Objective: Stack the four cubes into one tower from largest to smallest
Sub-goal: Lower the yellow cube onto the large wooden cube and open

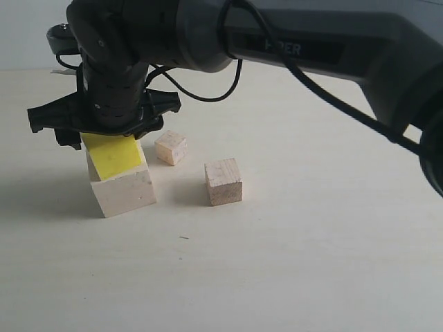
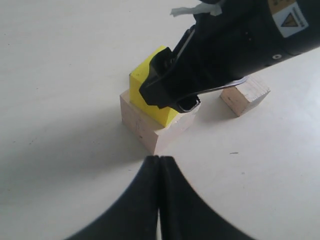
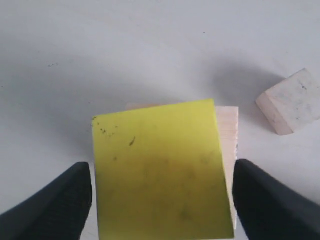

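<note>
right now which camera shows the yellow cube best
The right wrist view: the yellow cube fills it, top face unobstructed, right gripper astride. The exterior view shows its front face under that gripper, on the largest cube. The left wrist view shows a corner.

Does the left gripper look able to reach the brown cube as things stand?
Probably not cleanly: the right arm hangs across its way, over the yellow cube, partly hiding the brown cube. The left gripper is also shut.

Yellow cube (image 1: 114,155) sits atop large pale cube (image 1: 124,194); light-brown cube (image 1: 223,182) and small pinkish cube (image 1: 171,147) lie separate.
</note>
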Robot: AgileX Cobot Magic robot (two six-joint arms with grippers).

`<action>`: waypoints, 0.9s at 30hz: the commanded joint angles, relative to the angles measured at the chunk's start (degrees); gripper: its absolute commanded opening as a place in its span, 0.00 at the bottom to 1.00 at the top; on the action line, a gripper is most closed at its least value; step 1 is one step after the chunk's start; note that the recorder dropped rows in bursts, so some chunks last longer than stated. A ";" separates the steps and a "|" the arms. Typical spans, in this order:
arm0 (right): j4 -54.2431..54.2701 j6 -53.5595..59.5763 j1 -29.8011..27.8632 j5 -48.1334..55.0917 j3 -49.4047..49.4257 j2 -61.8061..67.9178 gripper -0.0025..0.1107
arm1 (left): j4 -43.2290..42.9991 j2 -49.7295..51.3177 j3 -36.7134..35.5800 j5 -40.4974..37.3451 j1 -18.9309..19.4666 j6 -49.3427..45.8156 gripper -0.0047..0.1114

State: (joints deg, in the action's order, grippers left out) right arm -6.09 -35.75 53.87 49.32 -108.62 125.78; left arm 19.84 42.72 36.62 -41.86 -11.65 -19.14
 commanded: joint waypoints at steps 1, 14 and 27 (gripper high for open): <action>-0.49 -0.28 0.13 -0.78 -0.41 -0.23 0.68 | 0.50 0.03 -0.11 0.03 -0.36 0.07 0.04; 3.60 -2.38 0.13 3.74 -0.41 -0.34 0.68 | 0.50 0.03 -0.11 -0.07 -0.36 0.07 0.04; 3.59 -7.52 0.13 3.15 -0.41 -0.34 0.68 | 0.50 0.03 -0.11 -0.43 -0.36 0.07 0.04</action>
State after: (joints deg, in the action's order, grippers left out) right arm -2.67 -41.97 53.87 52.96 -108.62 125.78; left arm 19.84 42.72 36.62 -42.32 -11.65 -19.14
